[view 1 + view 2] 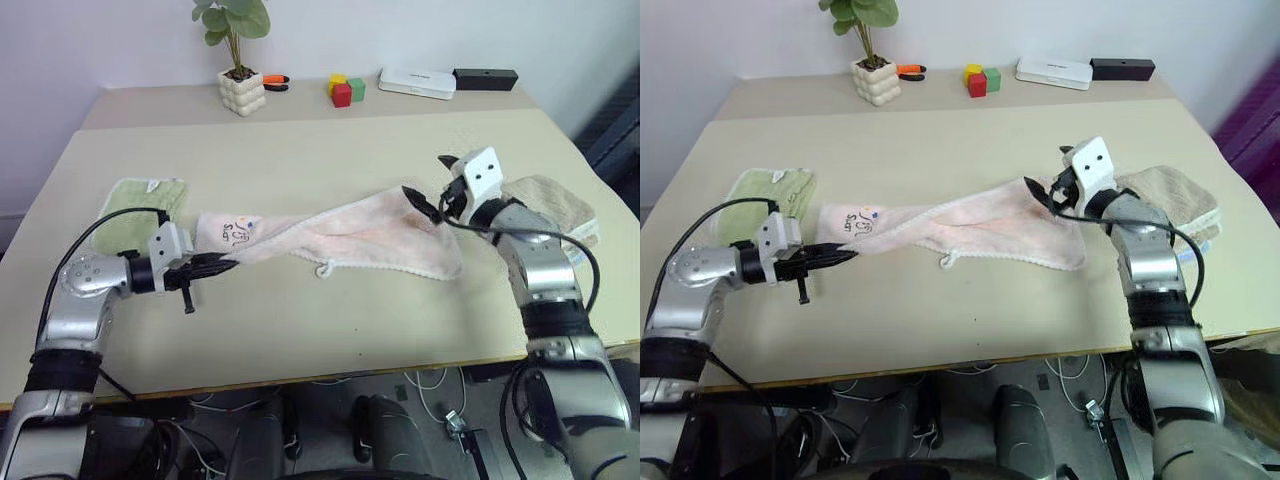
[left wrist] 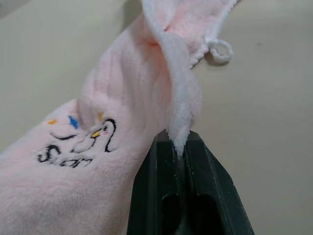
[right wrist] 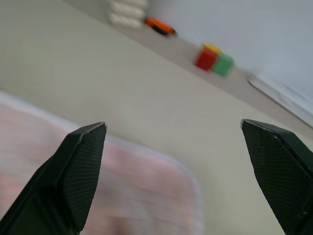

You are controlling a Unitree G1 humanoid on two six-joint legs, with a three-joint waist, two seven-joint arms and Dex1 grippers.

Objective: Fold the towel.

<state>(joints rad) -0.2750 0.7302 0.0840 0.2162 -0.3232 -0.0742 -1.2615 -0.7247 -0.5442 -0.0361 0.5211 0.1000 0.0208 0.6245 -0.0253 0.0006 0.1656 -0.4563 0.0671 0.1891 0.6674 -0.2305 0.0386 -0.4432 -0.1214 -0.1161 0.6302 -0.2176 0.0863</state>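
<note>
My left gripper (image 1: 222, 265) is clamped on the left edge of the towel (image 1: 370, 240), which lies twisted across the middle of the counter (image 1: 330, 150). It looks soft, light and floppy, so corners are the places to take hold. My right gripper (image 1: 428, 190) hovers spread wide over the towel's far right corner, arm stretched forward, roughly level.

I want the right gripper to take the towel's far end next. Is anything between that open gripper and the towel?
Nothing visible. The right gripper hangs open just over the towel's right end, with bare table beyond. The beige towel lies behind the arm. The left gripper is shut on the other end.
</note>
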